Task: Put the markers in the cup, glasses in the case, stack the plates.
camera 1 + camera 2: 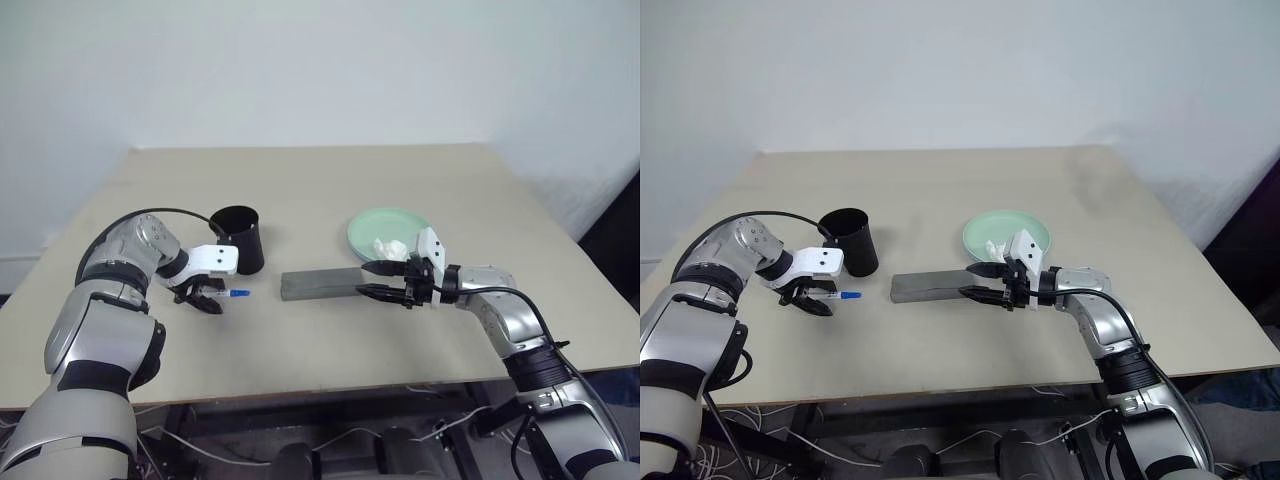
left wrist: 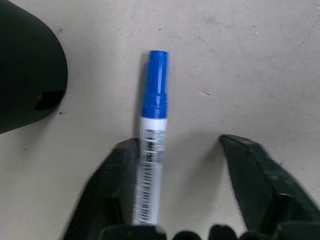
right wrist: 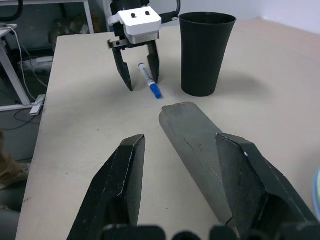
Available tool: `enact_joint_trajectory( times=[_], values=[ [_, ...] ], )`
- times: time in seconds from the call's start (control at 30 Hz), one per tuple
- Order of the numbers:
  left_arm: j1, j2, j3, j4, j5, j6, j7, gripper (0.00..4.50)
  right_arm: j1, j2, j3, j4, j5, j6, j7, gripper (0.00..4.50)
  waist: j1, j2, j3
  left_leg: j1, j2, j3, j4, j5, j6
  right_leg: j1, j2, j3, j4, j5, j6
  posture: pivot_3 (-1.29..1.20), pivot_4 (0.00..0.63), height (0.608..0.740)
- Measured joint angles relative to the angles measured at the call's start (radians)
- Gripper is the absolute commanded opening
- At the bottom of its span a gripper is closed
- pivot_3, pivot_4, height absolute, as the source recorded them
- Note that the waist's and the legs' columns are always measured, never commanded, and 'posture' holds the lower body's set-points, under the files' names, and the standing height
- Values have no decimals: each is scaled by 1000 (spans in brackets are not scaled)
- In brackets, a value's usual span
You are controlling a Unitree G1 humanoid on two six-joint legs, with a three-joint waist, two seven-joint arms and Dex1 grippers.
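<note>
A white marker with a blue cap lies flat on the table beside the black cup. My left gripper points down over the marker and is open. One finger touches the marker's barrel and the other stands apart from it. My right gripper is open and level, its fingers on either side of the near end of the grey case, whose lid is down. A mint green plate sits just behind the case. The glasses are out of view.
A small crumpled white paper lies on the green plate's near rim, close to my right wrist. The tan table stretches back to a white wall. Cables hang below the table's front edge.
</note>
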Motion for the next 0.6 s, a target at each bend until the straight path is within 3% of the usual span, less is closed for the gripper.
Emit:
enact_joint_trajectory(
  times=[0.13,0.17,0.37,0.5,0.6],
  values=[
    [5,4,4,-2,-1,0,3,214,0,0,0,0,0,0,0,2420,0,0,0,0,0,0,1,0,0,1,0,0,0,0,0,0,0,737],
    [5,6,6,-3,-4,0,-2,61,0,0,0,0,0,0,0,2420,-1,0,0,0,0,0,1,0,0,0,0,0,0,0,0,0,0,737],
    [28,-3,92,-13,-87,2,-140,58,-1,0,0,0,0,0,1,2420,0,0,0,-2,0,0,0,0,0,-2,0,0,-1,0,0,0,0,737],
    [34,-29,156,-47,-266,49,-217,58,-1,0,0,0,0,0,1,2420,4,0,0,-3,-1,-1,1,0,0,-1,-1,0,-1,0,1,0,0,737],
    [97,-27,163,-257,-550,193,-222,58,0,-2,0,-1,1,0,3,2420,0,-1,0,-3,0,-1,1,0,0,-2,-1,0,0,0,1,0,0,737]
  ],
)
